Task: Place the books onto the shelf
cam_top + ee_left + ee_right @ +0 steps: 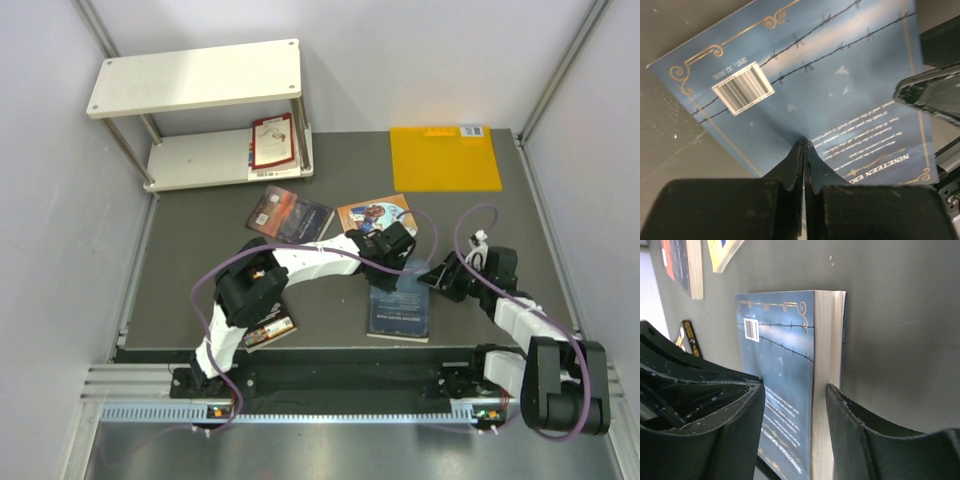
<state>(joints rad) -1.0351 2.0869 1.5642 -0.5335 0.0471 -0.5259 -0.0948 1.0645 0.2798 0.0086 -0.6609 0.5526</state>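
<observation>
Progress: we count two of six shelved. Red-and-white book (272, 142), with another under it, lies on lower board of shelf (200, 75), right end. Four lie on table (180, 280):
- reddish-glow book (288, 213) and orange-brown book (378, 212), mid-table
- black gold-ornament book (270, 331), near edge, under left arm
- dark blue book (400, 310), by near edge, centre-right

Left gripper (804, 145): fingers together, tip on blue cover. Right gripper (796, 389): jaws apart, straddling that book's page edge. We judge grip not yet secured.

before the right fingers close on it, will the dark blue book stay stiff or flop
Probably stiff: the dark blue book shows a solid page block, so it should droop little held by one edge. Its cover looks smooth, so it may slip. Lying on the table, it would likely slide, not tip, if pushed.
</observation>
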